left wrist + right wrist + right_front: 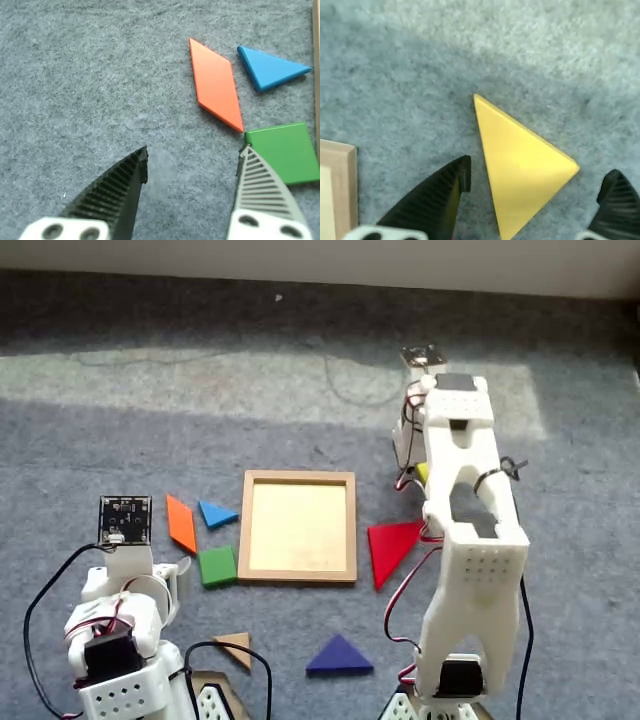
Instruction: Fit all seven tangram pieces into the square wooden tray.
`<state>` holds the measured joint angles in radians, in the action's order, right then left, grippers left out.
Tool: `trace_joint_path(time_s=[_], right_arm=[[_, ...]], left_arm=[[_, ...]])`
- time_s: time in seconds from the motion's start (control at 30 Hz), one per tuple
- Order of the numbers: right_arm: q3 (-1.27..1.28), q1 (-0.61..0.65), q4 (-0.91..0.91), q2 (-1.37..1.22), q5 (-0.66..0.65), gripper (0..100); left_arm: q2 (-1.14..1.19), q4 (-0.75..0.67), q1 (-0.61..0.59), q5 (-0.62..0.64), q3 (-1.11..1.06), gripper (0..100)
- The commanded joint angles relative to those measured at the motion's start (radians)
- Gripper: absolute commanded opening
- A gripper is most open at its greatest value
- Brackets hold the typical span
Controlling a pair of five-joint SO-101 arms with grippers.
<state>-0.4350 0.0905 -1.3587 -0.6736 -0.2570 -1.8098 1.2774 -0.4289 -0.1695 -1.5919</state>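
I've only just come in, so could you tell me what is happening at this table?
Two robot arms face a tangram puzzle; the wooden tray is empty. The right arm holds its open jaws over the yellow triangle. The left arm has its open jaws by the green square. The rest, like the red triangle, lie loose around the tray.

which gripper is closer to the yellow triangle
Right. The right gripper hangs open over the yellow triangle; the left gripper is across the tray, by the green square.
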Motion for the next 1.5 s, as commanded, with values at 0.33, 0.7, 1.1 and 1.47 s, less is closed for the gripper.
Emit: trace_joint_path(time_s=[0.33,0.7,1.1,1.47], right_arm=[[-0.501,0.004,-0.269,-0.277,-0.009,30.8],[-0.731,-0.008,-0.404,-0.318,0.034,30.7],[-0.733,-0.012,-0.406,-0.329,0.037,30.8],[-0.717,0.002,-0.404,-0.403,0.032,31.2]], left_arm=[[-0.002,-0.017,-0.01,-0.008,0.008,29],[-0.002,-0.017,-0.008,-0.008,0.008,29],[-0.002,-0.018,-0.008,-0.008,0.008,29],[-0.002,-0.018,-0.008,-0.008,0.008,29]])
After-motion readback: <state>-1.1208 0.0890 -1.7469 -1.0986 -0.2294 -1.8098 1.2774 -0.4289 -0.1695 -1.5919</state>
